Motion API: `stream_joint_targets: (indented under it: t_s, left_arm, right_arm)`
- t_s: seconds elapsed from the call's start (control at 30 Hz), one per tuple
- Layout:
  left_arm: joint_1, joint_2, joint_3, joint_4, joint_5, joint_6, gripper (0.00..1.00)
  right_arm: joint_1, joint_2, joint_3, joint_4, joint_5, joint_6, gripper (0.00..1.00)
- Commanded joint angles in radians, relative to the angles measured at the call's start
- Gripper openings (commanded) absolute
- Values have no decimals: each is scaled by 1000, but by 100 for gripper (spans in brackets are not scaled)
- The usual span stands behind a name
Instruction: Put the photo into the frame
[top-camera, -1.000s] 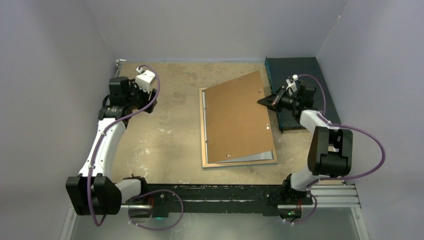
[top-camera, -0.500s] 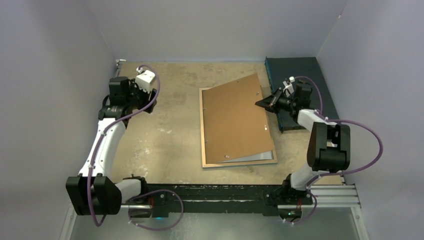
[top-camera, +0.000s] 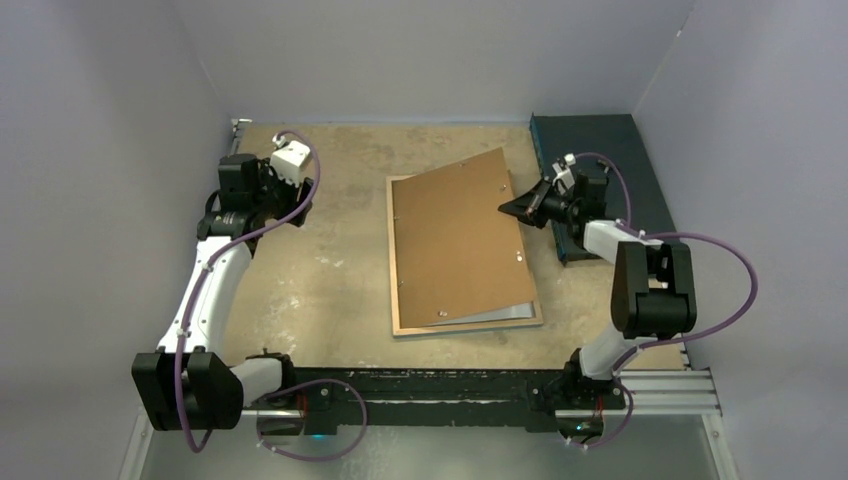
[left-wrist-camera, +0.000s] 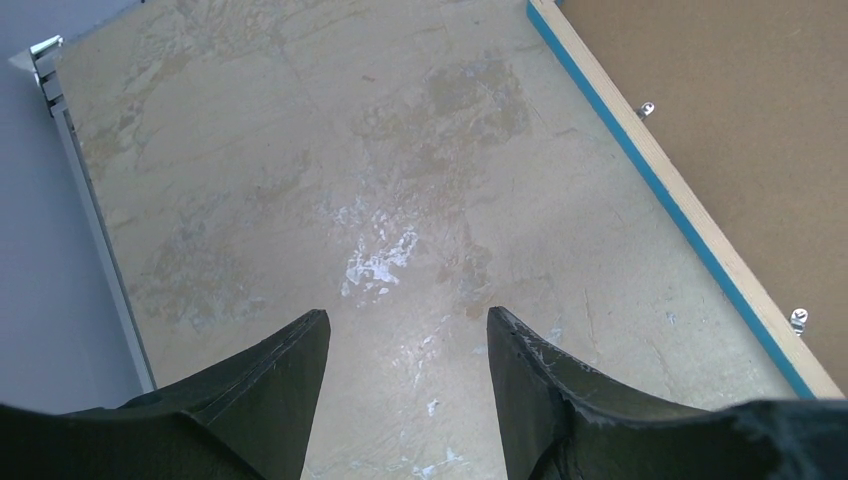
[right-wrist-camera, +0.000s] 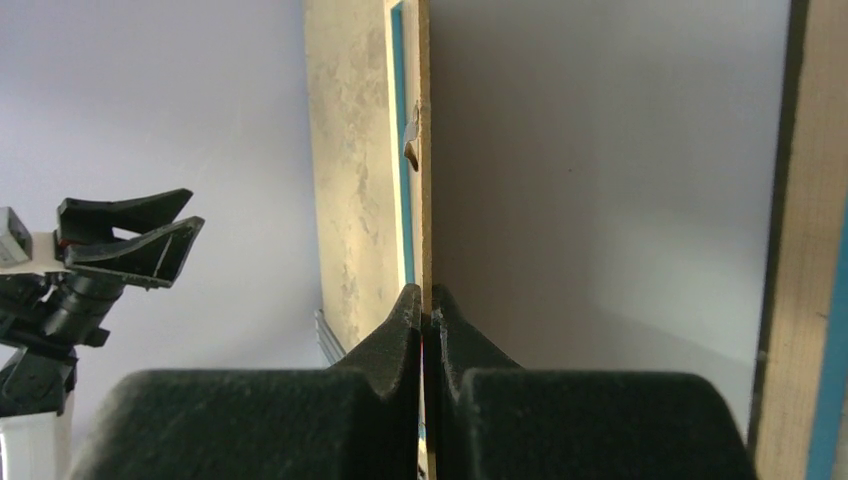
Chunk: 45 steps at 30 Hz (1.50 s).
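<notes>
Top external | right jaws pinch backing board edge | frame underneath

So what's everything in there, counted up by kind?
Robot arms: 2
Picture frame: 1
Brown board: 1
Pale sheet under the board, probably the photo: 1
Dark teal slab: 1
Total: 6

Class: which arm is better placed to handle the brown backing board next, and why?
Right. The right gripper is shut on the backing board's edge; the left gripper hangs open over the table, apart from the frame.
</notes>
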Motion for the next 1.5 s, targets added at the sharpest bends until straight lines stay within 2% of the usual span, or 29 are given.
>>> stream_joint_targets:
  t_s: [0.0,0.2,0.3,0.47,0.57,0.73,0.93,1.0,1.03,1.13,1.17,1.2,1.3,1.47]
  left_arm:
    - [-1,8,-1,27,-15,3,58]
    - [0,51,-38,18,-29,14,57]
    - [0,78,-73,41,-34,21,57]
    - [-2,165,-106,81,-50,20,57]
    - [-3,195,-139,115,-41,7,56]
    - [-13,205,-179,145,-49,10,55]
    - [-14,187,-184,143,-43,11,54]
    - [-15,179,-193,139,-41,11,54]
    - [-16,176,-195,138,-40,13,54]
    - [-17,162,-208,136,-41,20,54]
    - [-17,158,-211,135,-41,20,54]
    - [-17,154,-214,134,-42,22,54]
    - [-17,148,-213,131,-42,23,54]
    - [-17,144,-205,123,-41,25,53]
  right_arm:
    - [99,-26,-73,106,93,64,0]
    - [226,-29,-168,255,196,181,0]
    - [270,-18,-164,276,234,196,0]
    - [352,16,-121,226,335,164,0]
    - [370,57,-64,122,379,85,0]
    - [389,106,39,-85,461,-49,20]
    - [411,127,103,-227,561,-127,41]
    - [417,122,117,-253,595,-141,53]
    - [421,120,128,-276,615,-152,65]
    - [435,114,161,-325,668,-177,70]
    - [440,109,170,-332,689,-185,74]
    - [444,102,179,-359,712,-193,88]
    - [459,88,207,-410,770,-215,93]
    - [500,45,237,-471,898,-244,94]
